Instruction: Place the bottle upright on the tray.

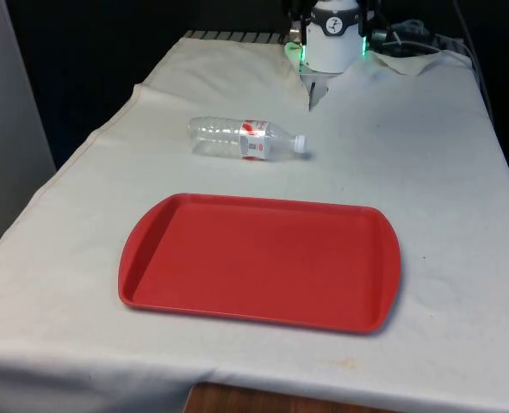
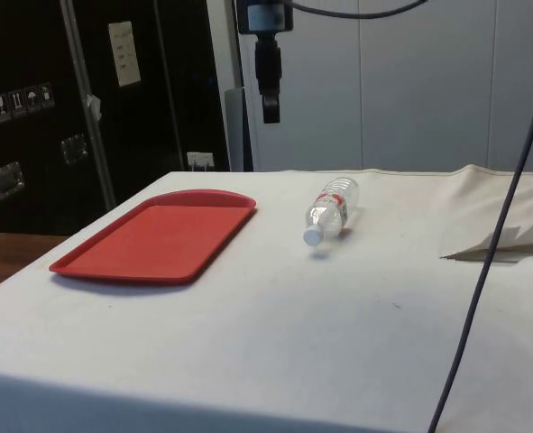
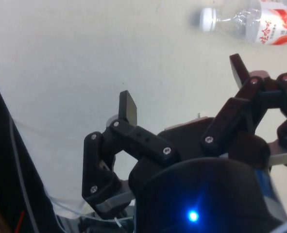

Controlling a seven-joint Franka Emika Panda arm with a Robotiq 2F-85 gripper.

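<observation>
The table [image 1: 461, 198] lies under its white cloth [image 2: 356, 343], which is rucked into a fold toward my base. The red tray [image 1: 260, 261] sits flat on the cloth at the near end in the front view, nothing on it.

The bottle [image 1: 245, 138] is clear plastic with a red-and-white label and a white cap [image 3: 208, 18]. It lies on its side on the cloth, beyond the tray and apart from it, cap pointing to the front view's right. In the side view the bottle [image 2: 331, 207] sits just beside the tray's [image 2: 158, 236] far corner, not touching it, cap toward the camera.

My gripper [image 3: 183, 82] hangs high over the cloth with its fingers [image 3: 127, 107] spread wide, holding nothing. It is well clear of the bottle [image 3: 260, 19], which lies off beyond one fingertip.
</observation>
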